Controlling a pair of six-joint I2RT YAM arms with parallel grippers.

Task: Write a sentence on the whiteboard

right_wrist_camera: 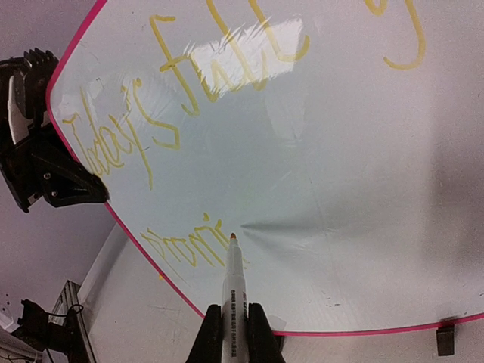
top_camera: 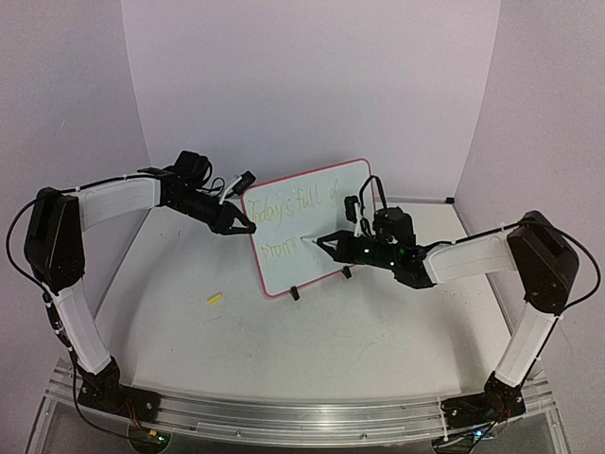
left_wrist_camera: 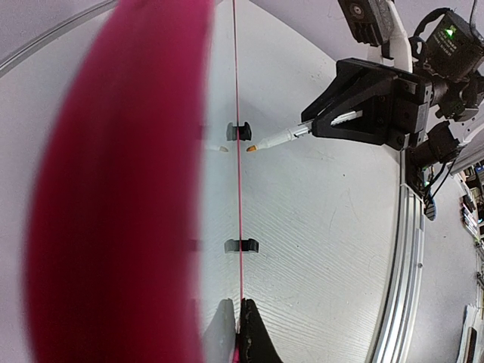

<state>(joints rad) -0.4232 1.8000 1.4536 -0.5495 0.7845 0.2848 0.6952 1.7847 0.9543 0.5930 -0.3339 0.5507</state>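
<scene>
The whiteboard (top_camera: 307,270) stands upright mid-desk (top_camera: 331,350). The left pincer (top_camera: 246,227) is clamped on its left edge; the right pincer (top_camera: 329,242) pinches a marker (right_wrist_camera: 233,291), tip at the board beside the yellow sentence (right_wrist_camera: 185,113), second line

Your whiteboard (top_camera: 288,274) stands upright on its two black clip feet (top_camera: 295,293) at the middle of the table (top_camera: 378,340); thin red frame, rounded corners, face turned toward you, set at a slight angle; the sentence (top_camera: 284,208) runs in faint yellow cursive; top line reads roughly "Today's full of"; second line, lower left, reads about "Promi".
</scene>
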